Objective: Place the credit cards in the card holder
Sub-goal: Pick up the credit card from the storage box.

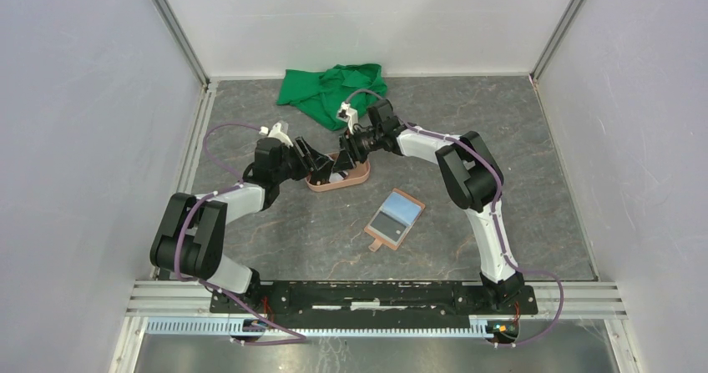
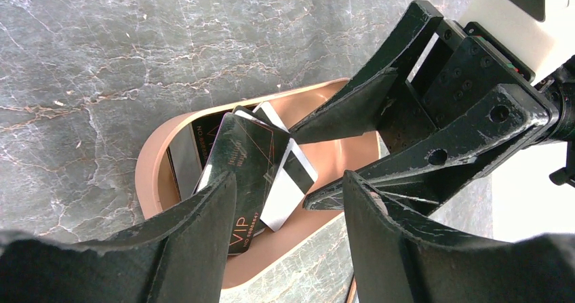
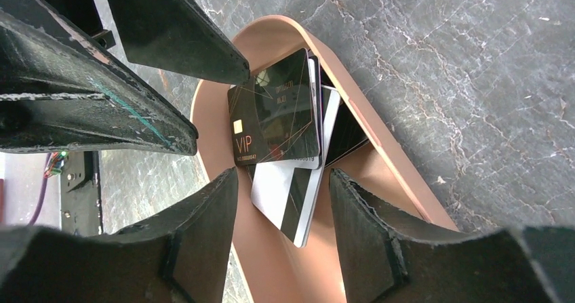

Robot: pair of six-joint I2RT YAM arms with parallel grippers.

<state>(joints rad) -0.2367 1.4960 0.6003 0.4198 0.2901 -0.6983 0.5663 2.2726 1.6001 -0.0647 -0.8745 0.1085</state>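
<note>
One brown card holder (image 1: 394, 219) lies open on the grey stone table (image 1: 518, 139), with a light blue card (image 1: 402, 212) on it. Farther back, one pink tray (image 1: 338, 186) holds at least three credit cards (image 3: 274, 113). The left gripper (image 2: 288, 181) and right gripper (image 3: 283, 174) hang over them, both partly open. One green cloth (image 1: 332, 89) lies by the white back wall (image 1: 367, 14).

Right wrist: VIP card (image 3: 274, 110) is covering most of the credit cards (image 3: 286, 203) beneath; pink tray (image 3: 386, 174) is running off the bottom edge. Left wrist: own fingers (image 2: 193, 242) are hiding that card's lower corner. Top view: left gripper (image 1: 326, 166) and right gripper (image 1: 343, 158) are masking the stack.
</note>
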